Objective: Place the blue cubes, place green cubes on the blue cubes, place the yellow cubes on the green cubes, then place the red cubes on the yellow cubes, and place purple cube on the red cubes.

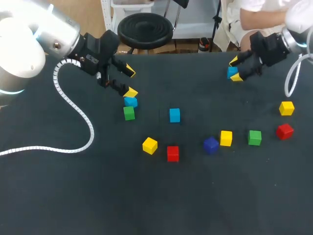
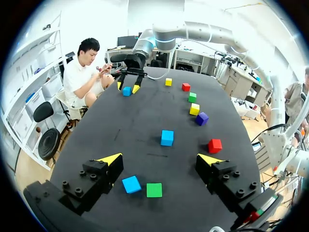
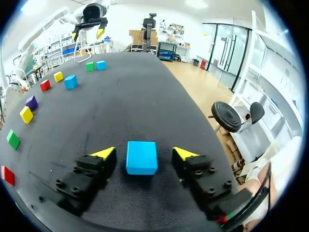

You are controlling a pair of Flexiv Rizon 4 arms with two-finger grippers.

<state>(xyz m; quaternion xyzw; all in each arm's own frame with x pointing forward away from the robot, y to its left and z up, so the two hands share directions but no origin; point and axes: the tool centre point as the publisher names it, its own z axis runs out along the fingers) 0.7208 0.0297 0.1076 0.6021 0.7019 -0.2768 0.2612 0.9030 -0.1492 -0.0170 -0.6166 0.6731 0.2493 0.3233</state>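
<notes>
Blue cube (image 3: 141,157) is seen sitting on the black table (image 1: 73,196) near its far right edge, between the fingers of the right gripper (image 1: 235,69). Those fingers are spread a bit wider than the cube, with what looks like a slim gap on each side, so it isn't gripped. The left gripper (image 2: 160,159) is held wide open above a second blue cube (image 2: 131,184) and a green cube (image 2: 154,190), which lie just beside each other.

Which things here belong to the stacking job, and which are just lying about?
Job: three blue cubes, two green cubes, three yellow cubes, two red cubes, purple cube.
Lying about: only a white cable on the table.
</notes>
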